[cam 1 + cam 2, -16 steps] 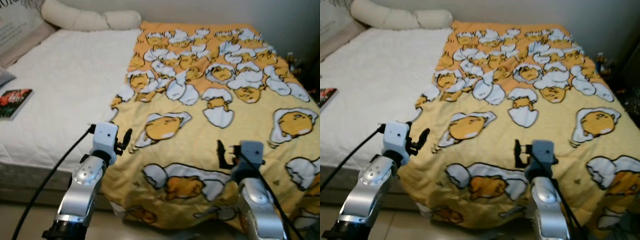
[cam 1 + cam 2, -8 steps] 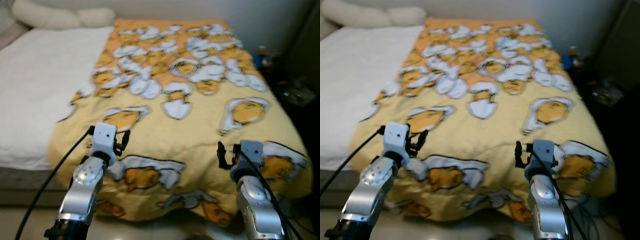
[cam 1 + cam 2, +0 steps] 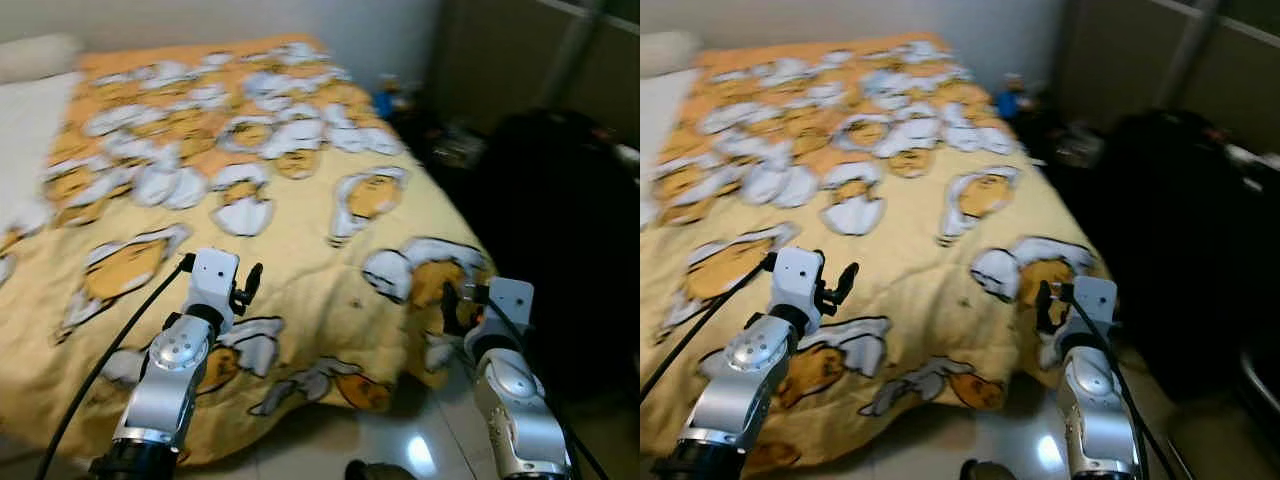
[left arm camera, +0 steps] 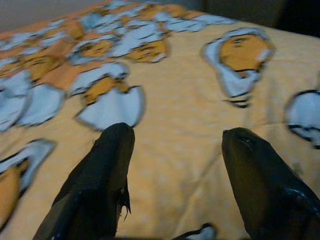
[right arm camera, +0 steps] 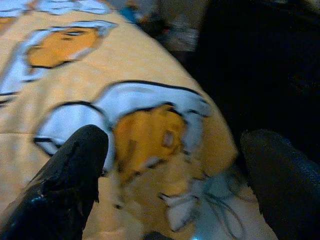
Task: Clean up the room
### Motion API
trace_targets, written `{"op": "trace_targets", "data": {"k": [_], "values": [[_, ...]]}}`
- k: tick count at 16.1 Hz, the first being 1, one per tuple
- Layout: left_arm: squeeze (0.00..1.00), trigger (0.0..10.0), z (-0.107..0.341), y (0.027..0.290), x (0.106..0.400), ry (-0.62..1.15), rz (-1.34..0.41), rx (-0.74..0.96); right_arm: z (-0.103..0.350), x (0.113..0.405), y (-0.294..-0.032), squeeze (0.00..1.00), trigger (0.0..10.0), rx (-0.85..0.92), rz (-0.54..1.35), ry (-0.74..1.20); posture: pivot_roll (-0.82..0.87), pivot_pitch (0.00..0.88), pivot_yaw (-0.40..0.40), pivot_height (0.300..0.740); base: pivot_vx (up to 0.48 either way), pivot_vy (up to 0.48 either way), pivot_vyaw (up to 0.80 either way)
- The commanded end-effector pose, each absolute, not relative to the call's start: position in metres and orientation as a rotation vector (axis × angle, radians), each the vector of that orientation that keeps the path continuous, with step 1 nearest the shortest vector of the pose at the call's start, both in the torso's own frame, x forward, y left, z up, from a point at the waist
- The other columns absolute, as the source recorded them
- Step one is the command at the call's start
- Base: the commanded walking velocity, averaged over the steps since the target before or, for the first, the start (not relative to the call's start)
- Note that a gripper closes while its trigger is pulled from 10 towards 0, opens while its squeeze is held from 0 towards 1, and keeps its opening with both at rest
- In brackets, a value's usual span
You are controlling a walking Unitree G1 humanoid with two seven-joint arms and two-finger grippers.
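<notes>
— What did the head views show?

— A bed covered by a yellow blanket printed with egg characters, hanging over the bed's foot edge and right-hand edge down to a glossy tiled floor. Both silver arms were raised over the foot end. The left gripper stood above the blanket near the foot edge; the right gripper was at the bed's right corner, where the blanket drops. A large dark shape, too blurred to name, sat on the floor beside the right-hand edge, and small blurred clutter lay by the far right corner.

— And the left wrist view?

— Its two black fingers were spread wide apart with nothing between them, the blanket under them.

— The right wrist view?

— The same: fingers set well apart and empty, pointing at the blanket's corner, with thin cables on the floor just below the hanging edge.
</notes>
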State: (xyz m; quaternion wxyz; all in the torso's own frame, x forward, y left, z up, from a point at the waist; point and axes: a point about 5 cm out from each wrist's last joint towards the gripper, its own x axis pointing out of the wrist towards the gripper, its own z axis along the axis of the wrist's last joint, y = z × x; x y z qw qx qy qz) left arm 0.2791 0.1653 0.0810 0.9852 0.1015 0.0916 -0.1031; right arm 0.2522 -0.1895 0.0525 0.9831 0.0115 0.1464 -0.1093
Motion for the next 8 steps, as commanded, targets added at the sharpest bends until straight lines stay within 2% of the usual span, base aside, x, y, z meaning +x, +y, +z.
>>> {"op": "trace_targets", "data": {"k": [1,8], "values": [[0.00,10.0,0.0832,0.1667,0.2791,0.171,-0.216,0.210,0.0499,0.2473,-0.1924,0.00,10.0,0.033,-0.250,0.313,-0.09,0.000,0.036,0.740,0.000,0.000,-0.76],[0.00,10.0,0.0837,0.1636,0.2775,0.155,-0.244,0.131,0.0506,0.2416,-0.1928,0.00,10.0,0.033,-0.252,0.319,-0.10,0.000,0.033,0.740,0.000,0.000,-0.76]]}}
